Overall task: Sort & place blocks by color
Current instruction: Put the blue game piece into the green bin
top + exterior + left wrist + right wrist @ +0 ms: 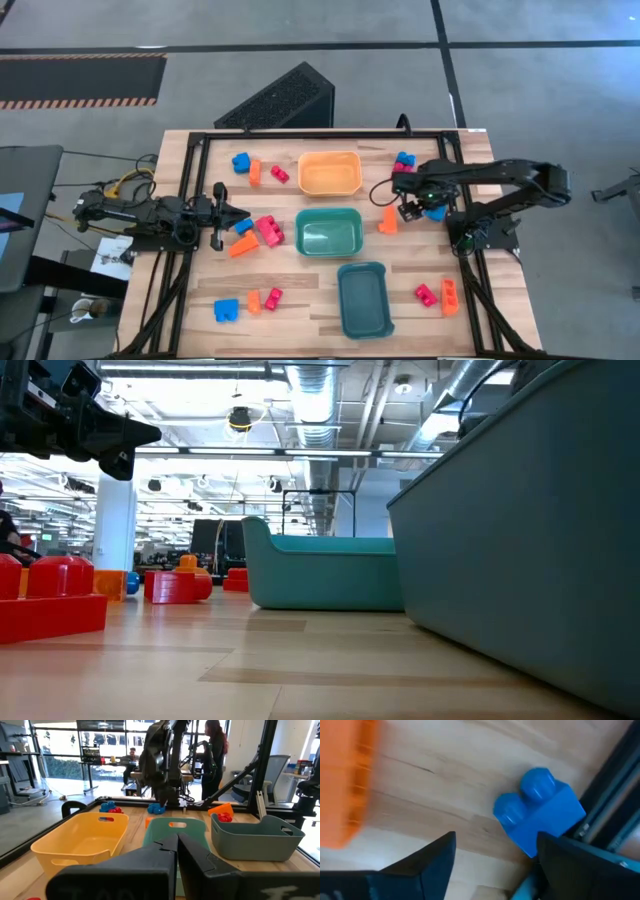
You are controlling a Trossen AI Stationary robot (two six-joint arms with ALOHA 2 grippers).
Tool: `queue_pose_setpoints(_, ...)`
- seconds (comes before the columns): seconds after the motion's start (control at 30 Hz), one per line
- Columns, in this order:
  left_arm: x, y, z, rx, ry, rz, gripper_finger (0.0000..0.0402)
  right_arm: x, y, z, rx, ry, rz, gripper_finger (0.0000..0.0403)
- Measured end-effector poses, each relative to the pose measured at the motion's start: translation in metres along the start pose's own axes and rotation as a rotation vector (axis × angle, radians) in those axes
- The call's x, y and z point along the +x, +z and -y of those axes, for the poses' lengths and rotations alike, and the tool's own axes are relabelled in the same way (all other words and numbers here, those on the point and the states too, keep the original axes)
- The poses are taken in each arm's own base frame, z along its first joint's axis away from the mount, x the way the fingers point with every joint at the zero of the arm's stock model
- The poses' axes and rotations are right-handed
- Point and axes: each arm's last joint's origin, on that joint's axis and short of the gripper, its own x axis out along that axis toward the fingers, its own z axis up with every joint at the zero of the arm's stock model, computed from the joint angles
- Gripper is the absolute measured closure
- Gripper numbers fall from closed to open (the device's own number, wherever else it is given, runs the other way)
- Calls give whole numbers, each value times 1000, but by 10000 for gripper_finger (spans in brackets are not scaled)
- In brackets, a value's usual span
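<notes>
Sorting is barely beginning: the three trays are sitting empty while the blocks are lying scattered across the counter. The right pincer is hovering open over a blue block; the left pincer is waiting closed, gripping nothing.

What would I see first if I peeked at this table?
Three plastic trays run down the middle of the wooden table: a yellow-orange tray, a green tray and a teal tray, with small bright toy bricks scattered around. On the right, the right hand hangs open over a blue studded brick beside an orange brick.
</notes>
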Motion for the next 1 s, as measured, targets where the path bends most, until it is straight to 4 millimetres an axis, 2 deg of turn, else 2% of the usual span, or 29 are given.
queue_pose_setpoints(0.27,0,0,0,0,0,0,401,15,5,-10,-66,-27,-117,90)
queue_pose_setpoints(0.57,0,0,0,0,0,0,401,10,7,4,-21,-32,-103,92)
queue_pose_setpoints(0.8,0,0,0,0,0,0,401,19,17,15,14,-33,-108,92)
queue_pose_setpoints(1.0,0,0,0,0,0,0,401,3,28,26,-68,-21,-131,95)
